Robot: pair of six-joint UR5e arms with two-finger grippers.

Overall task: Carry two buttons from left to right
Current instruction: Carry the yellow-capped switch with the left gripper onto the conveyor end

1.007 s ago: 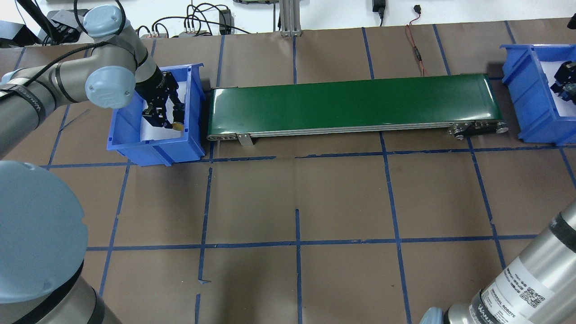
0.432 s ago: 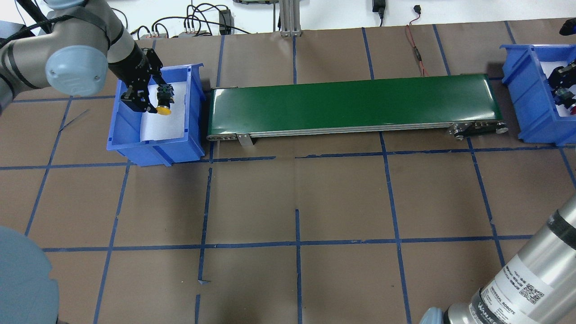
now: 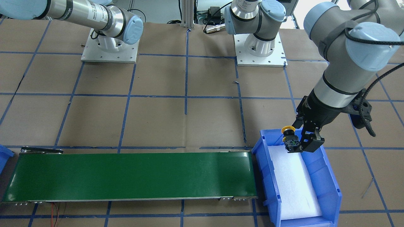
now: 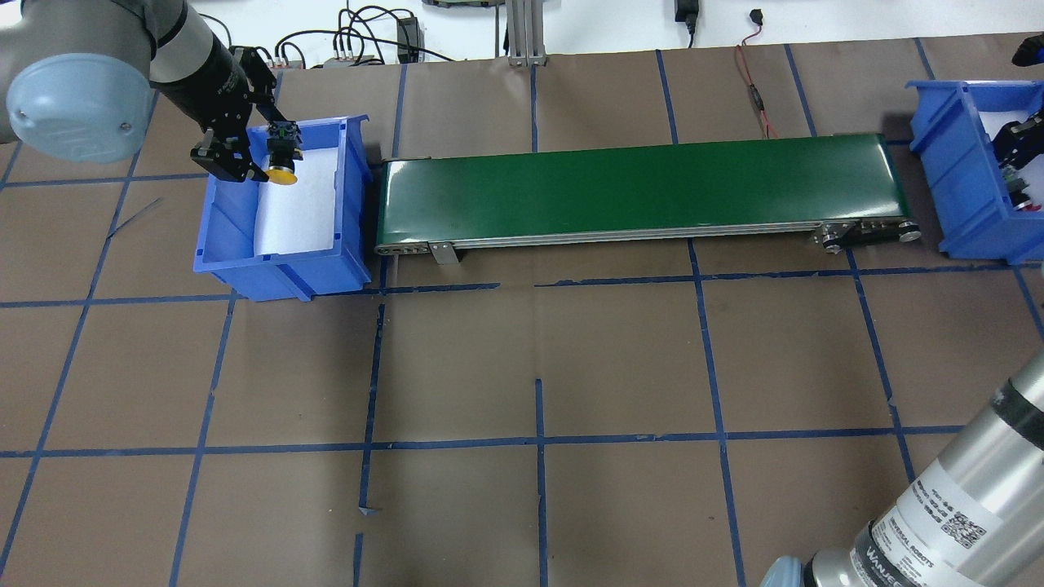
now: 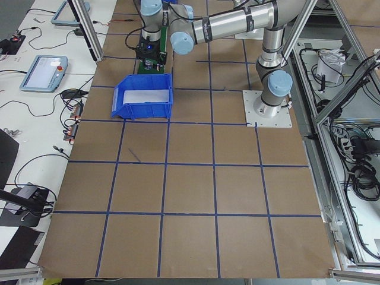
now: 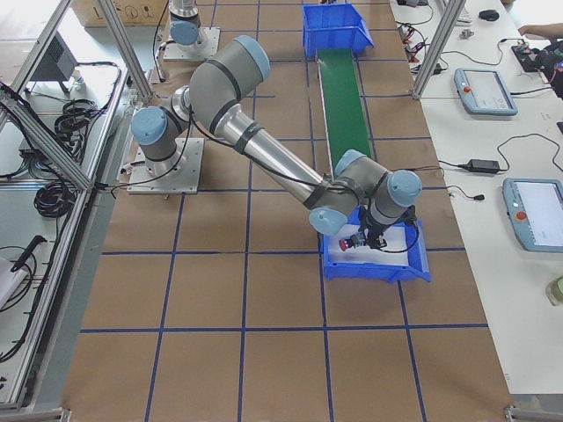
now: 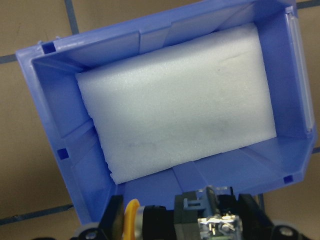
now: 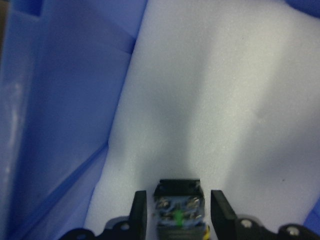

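My left gripper is shut on the yellow-capped button and holds it sideways in the air over the back of the left blue bin. It shows the same in the front-facing view, gripper and button. The left wrist view shows the button's grey block between the fingers, above the bin's white foam. My right gripper is inside the right blue bin, opening around the red button. That button's contact block sits between the fingers over white foam.
A long green conveyor belt runs between the two bins along the back of the table. Brown paper with blue tape lines covers the table. Cables lie behind the belt at the back edge.
My left gripper has lifted the yellow button up out of the left bin, toward the bin's back left. My right gripper has shifted slightly inside the right bin.
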